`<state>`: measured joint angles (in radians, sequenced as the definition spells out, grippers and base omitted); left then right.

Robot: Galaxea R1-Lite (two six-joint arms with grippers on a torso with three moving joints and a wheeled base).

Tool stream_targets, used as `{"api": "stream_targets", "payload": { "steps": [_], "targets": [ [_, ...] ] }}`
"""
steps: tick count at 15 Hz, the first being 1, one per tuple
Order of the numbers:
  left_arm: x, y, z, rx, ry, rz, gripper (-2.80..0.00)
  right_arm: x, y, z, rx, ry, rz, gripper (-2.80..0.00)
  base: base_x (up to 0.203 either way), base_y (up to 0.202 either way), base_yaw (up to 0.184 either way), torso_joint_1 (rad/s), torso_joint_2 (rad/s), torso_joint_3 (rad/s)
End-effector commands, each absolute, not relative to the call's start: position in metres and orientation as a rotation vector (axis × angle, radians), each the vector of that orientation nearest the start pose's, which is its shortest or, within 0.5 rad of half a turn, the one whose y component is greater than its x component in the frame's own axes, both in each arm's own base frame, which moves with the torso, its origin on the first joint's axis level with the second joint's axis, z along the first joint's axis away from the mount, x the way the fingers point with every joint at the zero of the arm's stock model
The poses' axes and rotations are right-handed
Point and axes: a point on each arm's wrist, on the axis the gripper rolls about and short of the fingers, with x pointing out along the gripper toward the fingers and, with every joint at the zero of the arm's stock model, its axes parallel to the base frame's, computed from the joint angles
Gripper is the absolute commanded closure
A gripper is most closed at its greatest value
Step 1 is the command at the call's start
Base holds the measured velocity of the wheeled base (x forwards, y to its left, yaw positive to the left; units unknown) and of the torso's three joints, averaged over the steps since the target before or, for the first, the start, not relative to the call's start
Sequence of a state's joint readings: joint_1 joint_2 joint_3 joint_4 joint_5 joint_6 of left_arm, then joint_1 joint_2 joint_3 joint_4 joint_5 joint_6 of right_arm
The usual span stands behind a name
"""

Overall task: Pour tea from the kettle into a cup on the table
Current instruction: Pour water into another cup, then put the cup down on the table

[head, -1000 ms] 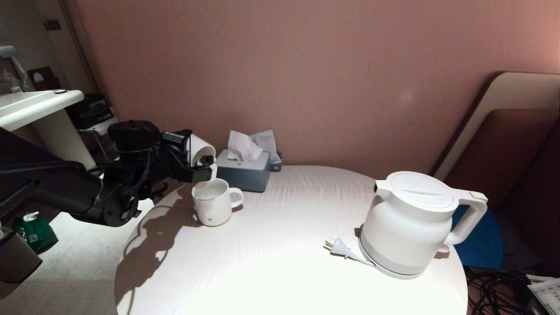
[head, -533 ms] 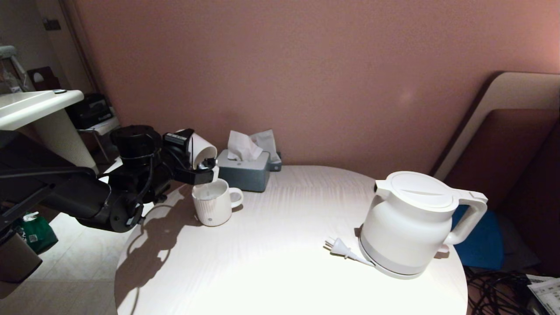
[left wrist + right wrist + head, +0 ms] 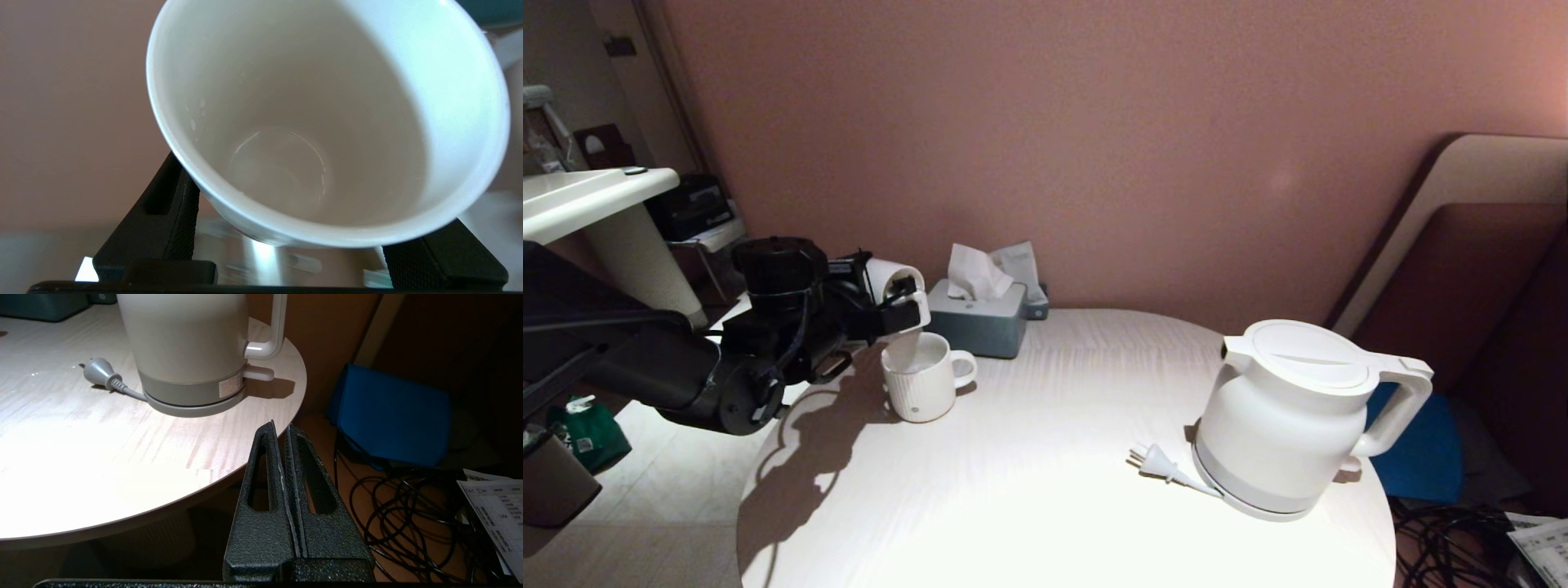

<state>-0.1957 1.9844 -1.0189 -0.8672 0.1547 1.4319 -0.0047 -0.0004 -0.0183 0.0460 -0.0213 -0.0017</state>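
The tabletop [image 3: 1029, 457] carries the kettle [image 3: 1290, 412] at its right side, upright on its grey base disc [image 3: 192, 410] with lid shut, the plug [image 3: 1156, 461] lying just beside it; what is inside cannot be seen. At the far left edge the left gripper [image 3: 894, 314] holds the cup [image 3: 897, 282] tipped steeply over the ribbed mug [image 3: 923, 380], jaws clamped on the cup's sides. A thin pale stream appears to fall from cup to mug. The left wrist view shows the cup [image 3: 327, 122] nearly drained, only droplets and a wet sheen on its bottom.

To finish this well, hold the lip above the mug's mouth until dripping stops, then level the cup slowly. The right gripper [image 3: 282, 428] is parked off the tabletop's near right edge, jaws pressed together and holding nothing.
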Motion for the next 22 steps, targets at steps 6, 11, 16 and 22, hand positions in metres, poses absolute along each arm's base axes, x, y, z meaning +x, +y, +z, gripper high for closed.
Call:
{"api": "stream_targets", "payload": {
  "steps": [6, 11, 16, 22],
  "targets": [
    [0.356, -0.061, 0.191, 0.813, 0.267, -0.121, 0.0, -0.024, 0.0, 0.076, -0.002, 0.028, -0.026, 0.0, 0.0, 0.0, 0.0, 0.0, 0.0, 0.0],
    [0.346, -0.05, 0.197, 0.358, 0.327, -0.153, 0.0, -0.024, 0.0, 0.076, -0.003, 0.028, -0.026, 0.0, 0.0, 0.0, 0.0, 0.0, 0.0, 0.0],
    [0.331, -0.049, 0.179, 0.014, 0.405, -0.168, 0.0, -0.024, 0.0, 0.076, -0.002, 0.028, -0.026, 0.0, 0.0, 0.0, 0.0, 0.0, 0.0, 0.0],
    [0.295, -0.033, 0.154, -0.06, 0.374, -0.211, 0.0, -0.024, 0.0, 0.076, -0.002, 0.028, -0.026, 0.0, 0.0, 0.0, 0.0, 0.0, 0.0, 0.0]
  ]
}}
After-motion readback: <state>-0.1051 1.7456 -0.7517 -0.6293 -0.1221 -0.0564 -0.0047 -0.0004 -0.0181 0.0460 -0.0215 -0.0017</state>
